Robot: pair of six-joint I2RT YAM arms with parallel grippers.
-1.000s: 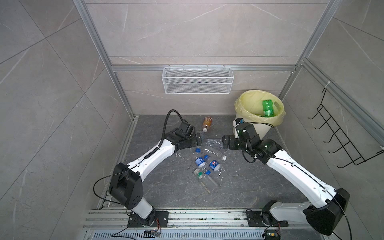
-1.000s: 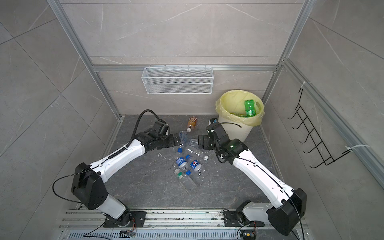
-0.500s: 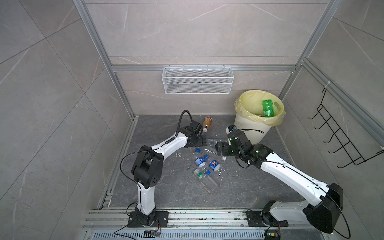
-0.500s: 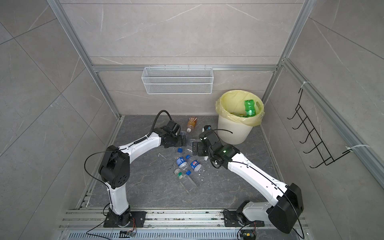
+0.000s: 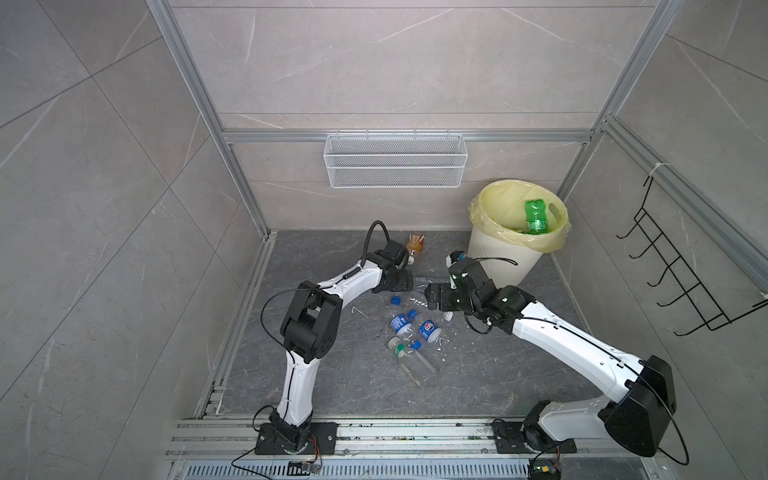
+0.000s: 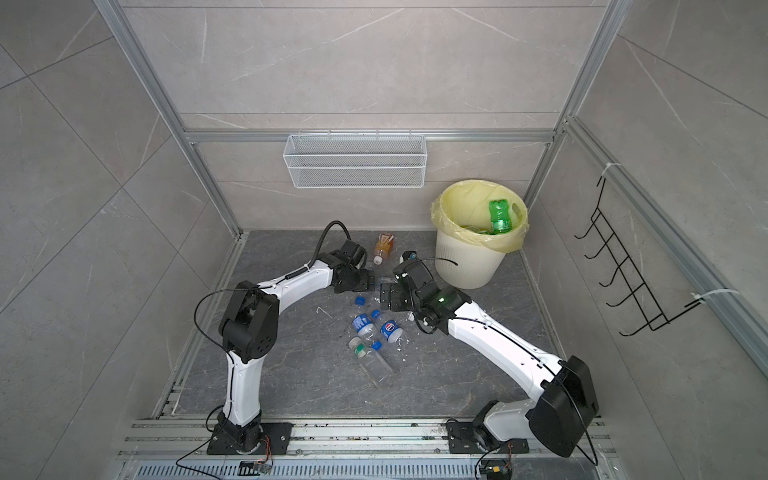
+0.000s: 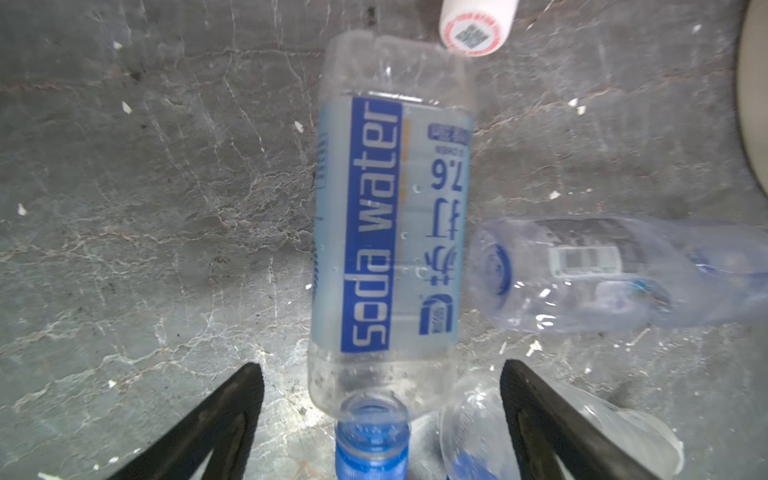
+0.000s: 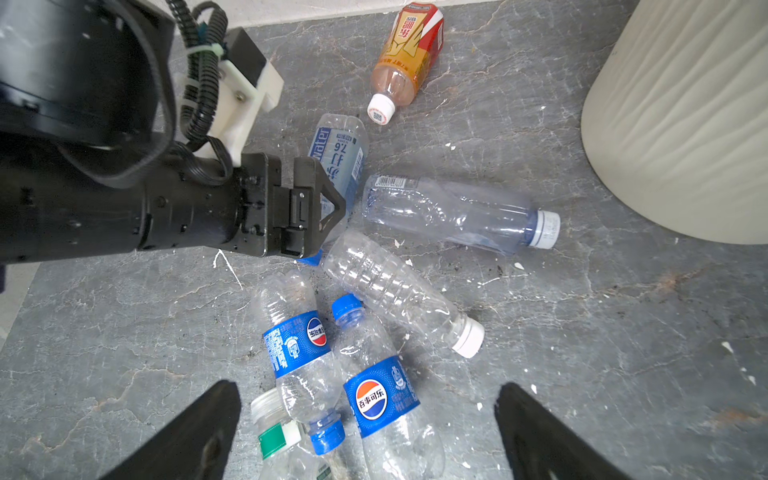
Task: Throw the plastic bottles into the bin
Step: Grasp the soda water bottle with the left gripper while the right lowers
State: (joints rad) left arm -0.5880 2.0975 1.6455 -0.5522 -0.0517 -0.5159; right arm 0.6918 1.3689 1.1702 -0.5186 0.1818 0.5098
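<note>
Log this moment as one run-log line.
left gripper: open, flanking soda water bottle cap end | right gripper: open, above Pepsi bottles | bin: green bottle inside

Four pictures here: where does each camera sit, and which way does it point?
Top views: twin cameras high over the front, looking down at the floor, the bottle pile and the bin; left arm and right arm show whole.
Left wrist: on the left arm, looking down past the open left gripper at the soda water bottle.
Right wrist: on the right arm, looking past the open right gripper at the bottle pile; the left gripper shows too.
Shared: both wrist views show the soda water bottle.
</note>
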